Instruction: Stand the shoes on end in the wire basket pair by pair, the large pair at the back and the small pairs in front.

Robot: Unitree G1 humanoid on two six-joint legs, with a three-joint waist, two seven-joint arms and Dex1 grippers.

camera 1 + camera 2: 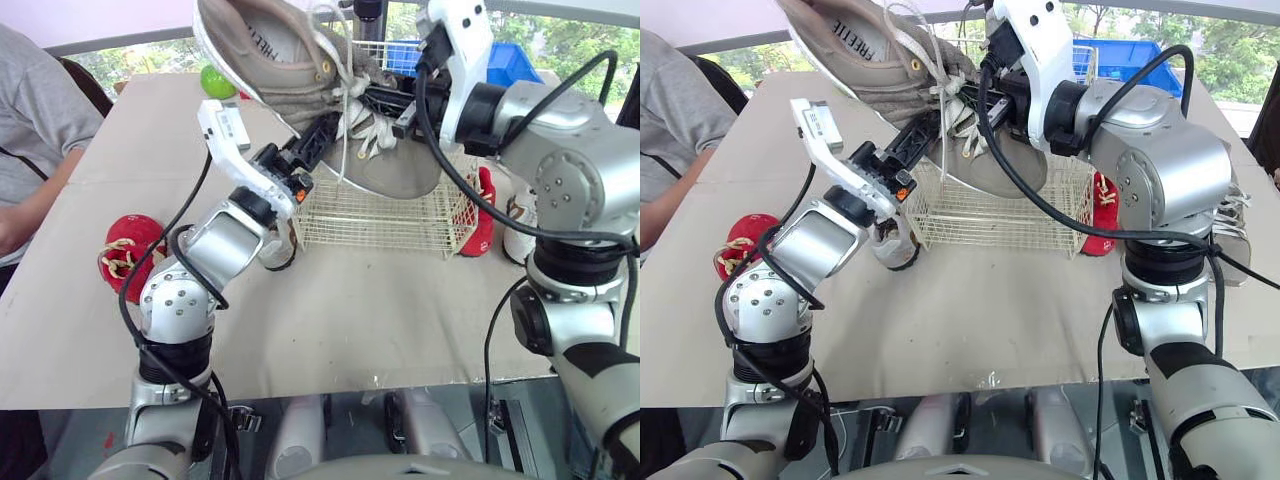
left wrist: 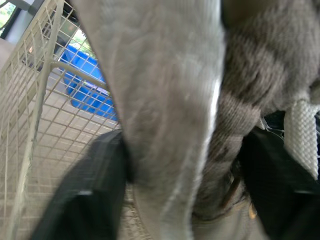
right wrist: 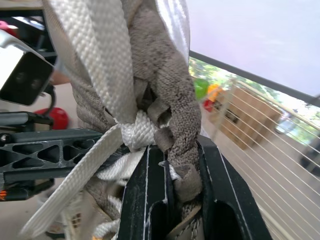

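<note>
A large grey lace-up shoe (image 1: 290,60) hangs tilted over the wire basket (image 1: 380,225), heel up at the left and toe dipping toward the basket. My left gripper (image 1: 325,130) is closing on the shoe's side wall (image 2: 165,100). From the right, my right gripper (image 1: 385,100) is shut on its tongue and white laces (image 3: 135,135). A small red shoe lies on the table at the left. Another red shoe (image 1: 482,215) leans against the basket's right side, with a white shoe (image 1: 520,225) just beyond it.
A person (image 1: 40,130) sits at the table's left edge. A green object (image 1: 218,80) lies at the far left of the table, and a blue bin (image 1: 500,60) stands behind the basket. A white small shoe (image 1: 280,252) sits under my left forearm.
</note>
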